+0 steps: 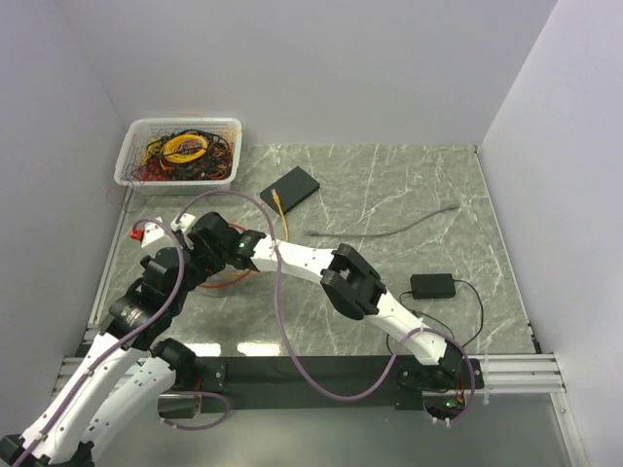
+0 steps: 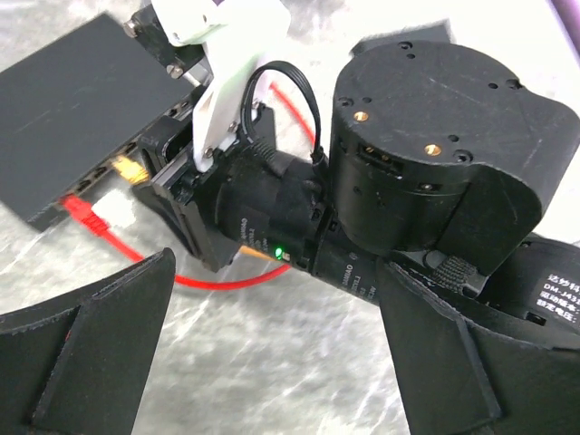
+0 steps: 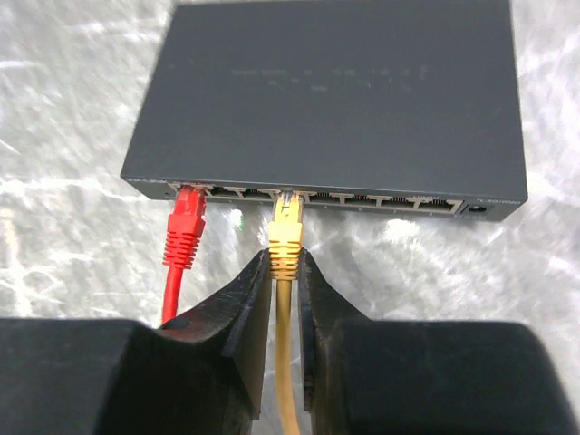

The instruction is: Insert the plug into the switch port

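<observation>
Gripping: right gripper [image 3: 285, 276] clamped on the yellow cable [image 3: 285, 362], just behind the yellow plug [image 3: 285, 227].
Yellow plug: nose in a front port of the switch [image 3: 335, 100], apart from the red plug [image 3: 186, 227] in the switch's end port.
Left gripper [image 2: 276, 272]: fingers spread wide, holding nothing, near the switch's front.

A white basket [image 1: 181, 151] stands at the far left corner of the marble table [image 1: 389, 185], filled with tangled yellow, red and black cables. A grey cable [image 1: 384, 228] lies loose right of centre. A black power adapter [image 1: 432, 285] with a thin cord sits near the right edge.
</observation>
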Available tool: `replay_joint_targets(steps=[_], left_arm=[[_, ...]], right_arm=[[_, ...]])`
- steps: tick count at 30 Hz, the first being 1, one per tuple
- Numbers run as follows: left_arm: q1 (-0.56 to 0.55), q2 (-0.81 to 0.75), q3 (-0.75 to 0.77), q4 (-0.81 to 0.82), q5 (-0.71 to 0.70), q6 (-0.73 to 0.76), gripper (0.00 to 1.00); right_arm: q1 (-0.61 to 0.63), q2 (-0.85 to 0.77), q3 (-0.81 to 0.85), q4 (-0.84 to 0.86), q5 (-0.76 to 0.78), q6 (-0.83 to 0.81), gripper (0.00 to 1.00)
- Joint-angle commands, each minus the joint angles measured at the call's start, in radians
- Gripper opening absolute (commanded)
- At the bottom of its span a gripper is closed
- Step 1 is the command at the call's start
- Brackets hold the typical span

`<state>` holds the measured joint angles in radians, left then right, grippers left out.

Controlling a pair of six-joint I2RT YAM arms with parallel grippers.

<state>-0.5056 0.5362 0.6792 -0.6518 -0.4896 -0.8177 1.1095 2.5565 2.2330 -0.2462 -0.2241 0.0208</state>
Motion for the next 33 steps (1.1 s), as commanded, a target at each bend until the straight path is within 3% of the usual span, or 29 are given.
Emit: replay_joint_targets(steps=[1, 5, 10, 19, 25, 28, 32, 33], left_arm=[[-0.005, 0.042, 0.033, 0.098, 0.014, 0.002, 0.99], [-0.007, 0.05, 0.026, 0.103, 0.008, 0.003, 1.0], [-0.007, 0.068, 0.045, 0.096, -0.021, 0.014, 0.99], [-0.005, 0.172, 0.124, 0.204, -0.012, 0.09, 0.99], [-0.005, 0.25, 0.197, 0.323, 0.011, 0.184, 0.99], [-0.005, 0.298, 0.212, 0.38, 0.071, 0.203, 0.99], [-0.005, 0.349, 0.171, 0.513, 0.163, 0.201, 1.0], [-0.004, 0.344, 0.152, 0.561, 0.263, 0.212, 0.99]], right_arm=[[0.113, -0.008, -0.053, 0.097, 0.066, 0.039, 0.25], [0.093, -0.061, -0.151, 0.11, 0.091, 0.064, 0.43], [0.09, -0.157, -0.277, 0.099, 0.137, 0.047, 0.57], [0.036, -0.518, -0.683, 0.229, 0.212, 0.1, 0.65], [-0.127, -0.678, -0.818, 0.159, 0.249, 0.217, 0.67], [-0.213, -0.794, -0.961, 0.183, 0.227, 0.217, 0.67], [-0.281, -0.846, -1.023, 0.096, 0.233, 0.183, 0.68], [-0.31, -0.845, -1.03, 0.082, 0.227, 0.183, 0.68]])
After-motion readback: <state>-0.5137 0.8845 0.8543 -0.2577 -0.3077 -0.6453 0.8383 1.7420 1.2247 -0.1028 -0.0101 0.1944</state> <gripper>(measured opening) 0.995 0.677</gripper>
